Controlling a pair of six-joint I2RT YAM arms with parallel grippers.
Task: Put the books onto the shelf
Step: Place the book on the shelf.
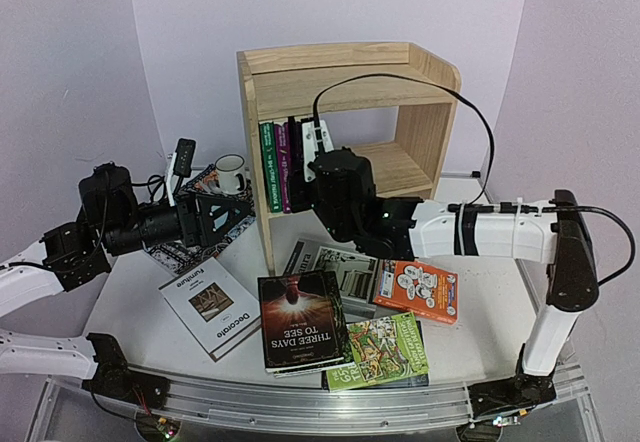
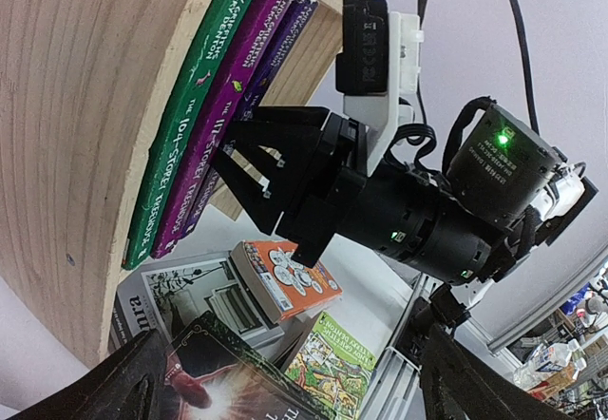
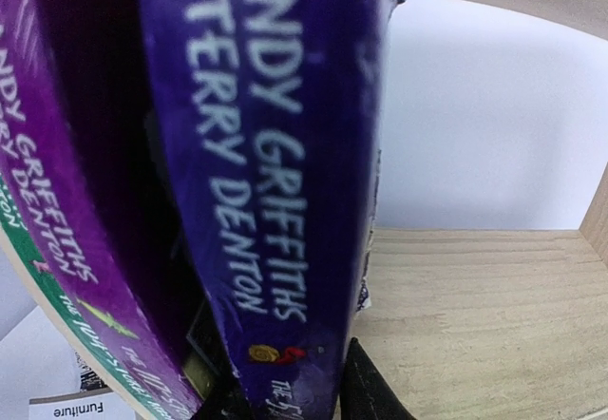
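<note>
A: Right end effector (image 2: 247,178): state?
B: It's inside the shelf (image 1: 340,62), lower tier. Its fingers (image 3: 366,393) straddle the dark purple book (image 3: 256,201) at the spine, and one tip sits just beside the cover. The gap is narrow. Can't tell if it's clamped or just off the book.
A: Left?
B: Left end effector (image 1: 232,212) is spread wide and holds nothing. It hangs in the air near the shelf's left side panel.
A: Books on the shelf?
B: Three, upright with spines out, packed against the left panel: green book (image 1: 268,167), purple book (image 1: 283,167), then the dark purple book.
A: The rest?
B: Flat on the worktop (image 1: 480,332) in front of the shelf. Decorate book (image 1: 210,307) is at the left and Three Days book (image 1: 300,320) in the middle. Green paperback (image 1: 385,350) lies just right of that, with orange paperback (image 1: 418,290) behind it. Grey book (image 1: 335,264) is partly under the right arm.
</note>
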